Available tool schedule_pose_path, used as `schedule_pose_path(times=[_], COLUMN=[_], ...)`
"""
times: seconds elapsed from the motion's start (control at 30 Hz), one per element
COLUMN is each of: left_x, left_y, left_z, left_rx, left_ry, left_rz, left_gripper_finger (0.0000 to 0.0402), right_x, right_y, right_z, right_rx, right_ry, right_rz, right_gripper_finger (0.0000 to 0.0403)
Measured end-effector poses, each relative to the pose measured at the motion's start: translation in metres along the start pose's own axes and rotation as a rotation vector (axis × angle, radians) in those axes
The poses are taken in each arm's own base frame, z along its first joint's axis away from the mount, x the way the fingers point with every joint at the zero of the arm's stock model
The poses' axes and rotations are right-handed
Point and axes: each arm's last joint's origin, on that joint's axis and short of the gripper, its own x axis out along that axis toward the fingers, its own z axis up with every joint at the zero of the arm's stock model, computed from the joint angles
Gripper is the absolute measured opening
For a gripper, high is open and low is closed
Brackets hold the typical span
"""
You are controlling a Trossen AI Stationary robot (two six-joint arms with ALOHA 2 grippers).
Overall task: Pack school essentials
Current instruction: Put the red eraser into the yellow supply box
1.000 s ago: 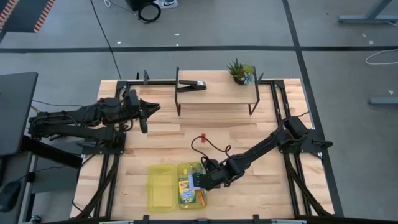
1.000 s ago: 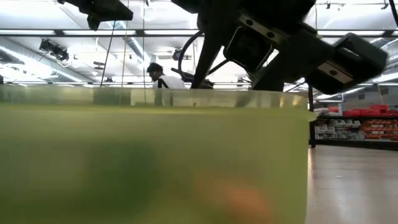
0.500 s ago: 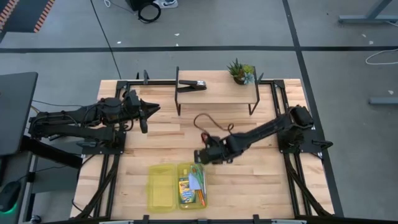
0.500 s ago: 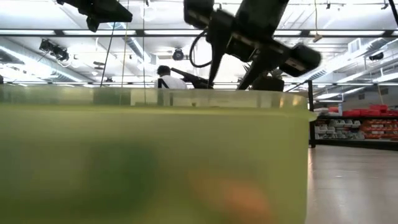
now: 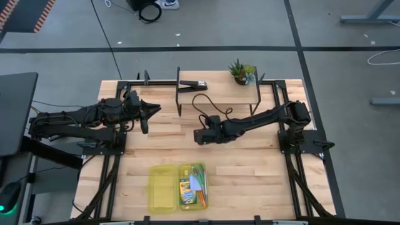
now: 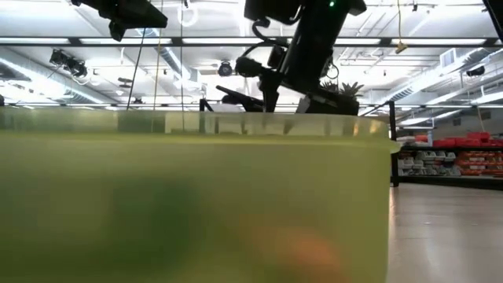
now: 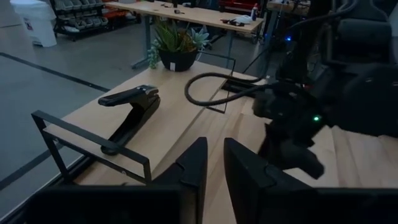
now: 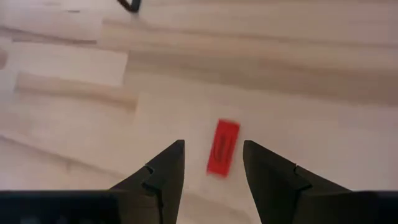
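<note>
— Stationery status, largest first?
— Wooden bench [image 5: 250,181], both arms over it. Raised shelf [image 5: 219,95] at far edge, carrying black clip-like tool [image 5: 192,85] and potted plant [image 5: 241,71].
— Container?
— Yellow-green translucent case [image 5: 177,187] at near edge, lying open. Crayon box [image 5: 185,190] inside right half, with pale bluish-white block [image 5: 197,182], green-handled scissors [image 5: 199,170] and orange pencil [image 5: 202,199] beside it. Fills low view as a blurred green wall [image 6: 196,204].
— Right arm?
— Stretched across mid-bench, right gripper [image 5: 199,135] hovering above the short red piece [image 8: 222,147]. Fingers [image 8: 163,171] spread wide, nothing between them. Seen from right wrist: red piece flat on bare wood, directly below and between the fingertips, not touched. Hidden under the gripper from above.
— Left arm?
— Parked at left side, left gripper [image 7: 212,168] pointing toward shelf, fingers nearly together, holding nothing.
</note>
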Motion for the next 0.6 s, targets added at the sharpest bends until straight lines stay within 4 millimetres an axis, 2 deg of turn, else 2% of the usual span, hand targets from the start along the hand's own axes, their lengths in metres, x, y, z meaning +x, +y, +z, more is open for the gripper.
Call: schedule_pose_path(times=[0.17, 0.3, 0.47, 0.6], left_x=[0.000, 0.000, 0.000, 0.000], left_y=[0.000, 0.000, 0.000, 0.000], left_z=[0.000, 0.000, 0.000, 0.000], left_rx=[0.001, 0.002, 0.002, 0.002], left_ry=[0.001, 0.001, 0.000, 0.000], left_rz=[0.000, 0.000, 0.000, 0.000], left_gripper_finger=[0.0070, 0.0070, 0.0065, 0.0066], right_x=[0.008, 0.016, 0.028, 0.029], right_y=[-0.001, -0.004, -0.012, -0.013], right_z=[0.013, 0.018, 0.009, 0.000], right_rx=[-0.034, -0.013, -0.003, 0.017], right_ry=[-0.067, -0.111, -0.124, -0.159], right_rz=[-0.017, -0.012, 0.017, 0.061], right_gripper_finger=[0.0177, 0.0208, 0.0248, 0.0256])
